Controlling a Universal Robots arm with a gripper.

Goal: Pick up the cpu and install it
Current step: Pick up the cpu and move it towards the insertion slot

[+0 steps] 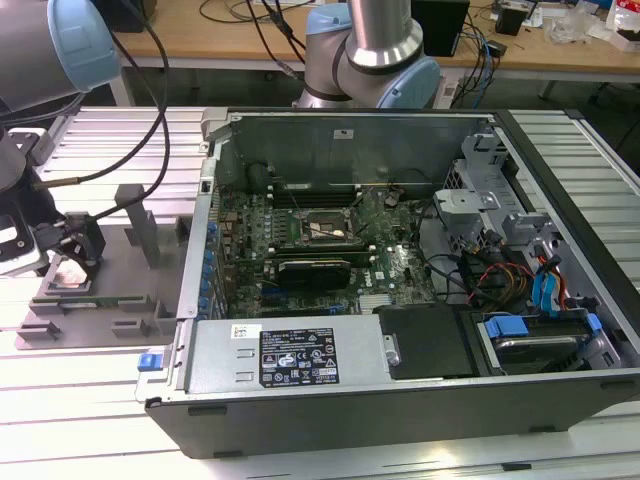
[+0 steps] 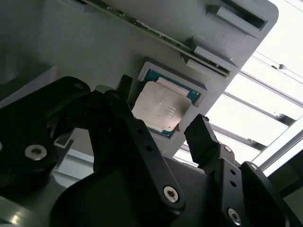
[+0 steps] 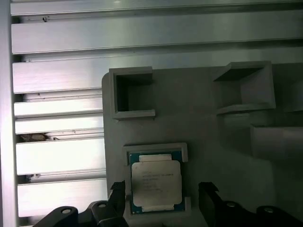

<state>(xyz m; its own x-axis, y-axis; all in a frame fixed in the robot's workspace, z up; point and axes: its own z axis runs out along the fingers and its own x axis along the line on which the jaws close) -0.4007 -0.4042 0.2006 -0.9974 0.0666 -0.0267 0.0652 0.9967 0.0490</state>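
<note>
Gripper (image 1: 78, 258): we see it low over the grey holder plate (image 1: 120, 300) at the exterior view's left, well apart from the open computer case (image 1: 300, 420)
Fingers (image 3: 118, 191): apart, one black finger on each side of the cpu (image 3: 155, 182), just beside it and not clamped on it
Cpu: in both wrist views it lies flat, silvery top plate up, in a shallow square recess near a corner of the holder plate
Socket frame (image 1: 318, 228): black, on the green motherboard (image 1: 395, 262) inside the case, well apart from the cpu
Counter (image 1: 90, 400): ribbed aluminium, and we see both holder plate and case resting on it
</note>
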